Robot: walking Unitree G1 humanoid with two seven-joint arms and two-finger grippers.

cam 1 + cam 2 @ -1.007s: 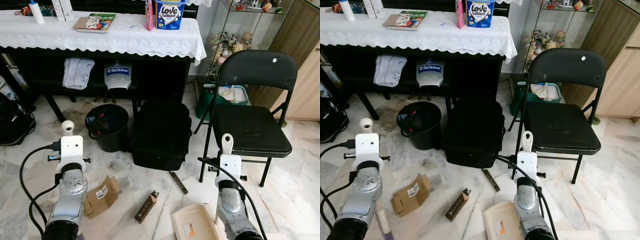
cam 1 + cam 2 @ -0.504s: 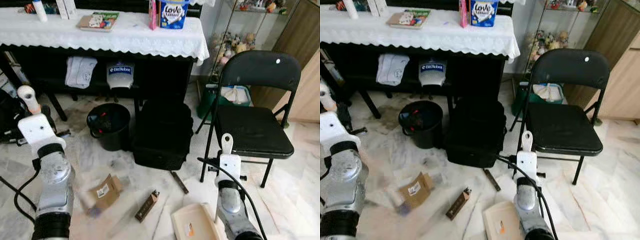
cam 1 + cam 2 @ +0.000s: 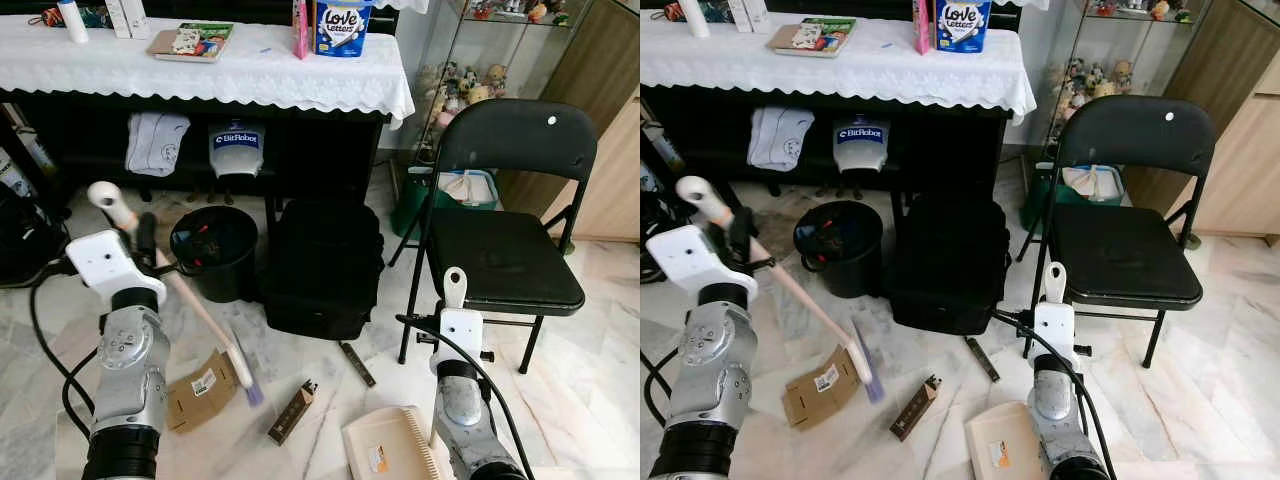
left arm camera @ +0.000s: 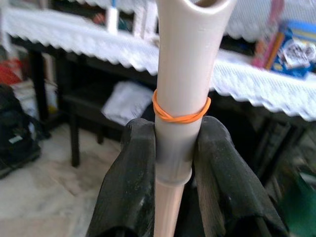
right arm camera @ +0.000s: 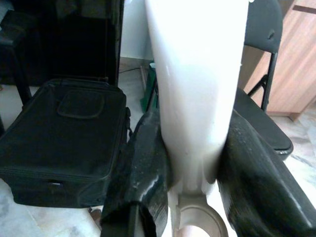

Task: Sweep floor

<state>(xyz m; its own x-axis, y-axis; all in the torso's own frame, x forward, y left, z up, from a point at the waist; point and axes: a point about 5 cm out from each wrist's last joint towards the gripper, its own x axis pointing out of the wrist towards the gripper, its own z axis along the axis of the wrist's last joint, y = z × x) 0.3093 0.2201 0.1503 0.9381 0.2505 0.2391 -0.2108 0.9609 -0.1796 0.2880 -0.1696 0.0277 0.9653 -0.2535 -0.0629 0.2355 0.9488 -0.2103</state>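
Over the last second the left arm (image 3: 128,360) has swung out to the left and come partway back, its wrist now tilted toward the far left. The broom (image 3: 190,300) clamped in the left gripper (image 4: 174,148) has come into view, its pale handle slanting down to the right. Its bristles now sit on the floor at the right edge of the flattened cardboard box (image 3: 200,389), which has stayed put.
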